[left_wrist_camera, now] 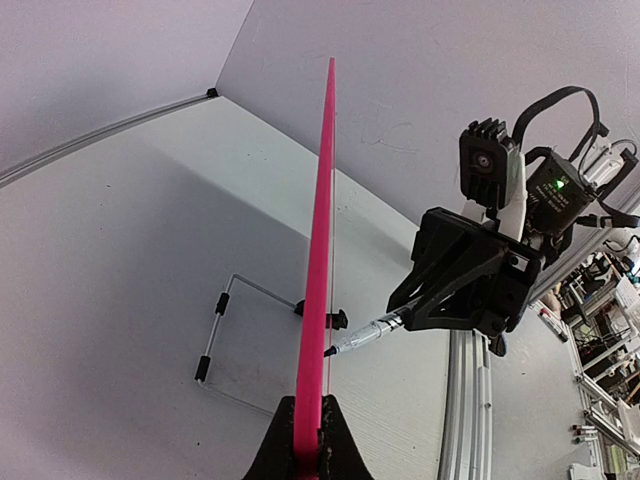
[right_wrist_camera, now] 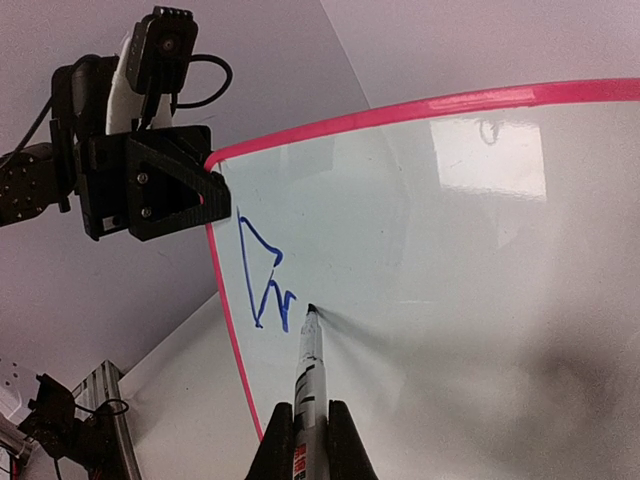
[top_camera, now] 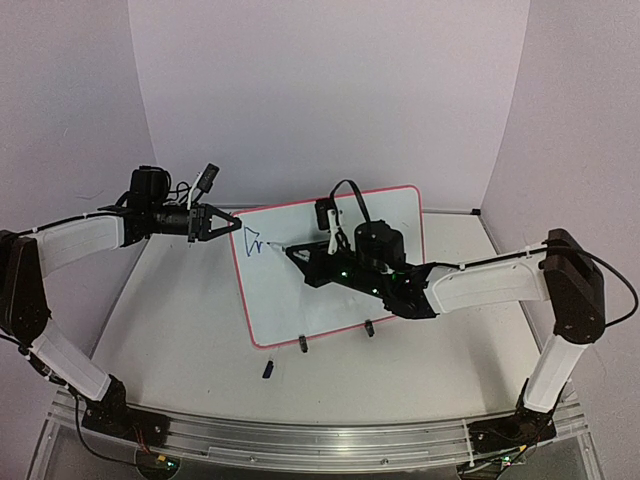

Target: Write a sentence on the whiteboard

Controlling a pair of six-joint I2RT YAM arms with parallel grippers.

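I'm pinching the marker (right_wrist_camera: pixel 311 365) in my right end effector (right_wrist_camera: pixel 310 445), tip at the board (top_camera: pixel 300 305) standing on the worktop (top_camera: pixel 180 330), bare surface running rightward of the blue strokes (right_wrist_camera: pixel 262 275), left end effector (top_camera: pixel 230 222) clamping its left rim.

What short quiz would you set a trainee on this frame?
1. True or false: the left hand is clamped on the whiteboard rim.
2. The marker in the right hand is: A) capped, B) tip at the board, C) pointing away from the board.
3. What colour are the marks already drawn?
Key: 1 true; 2 B; 3 blue.
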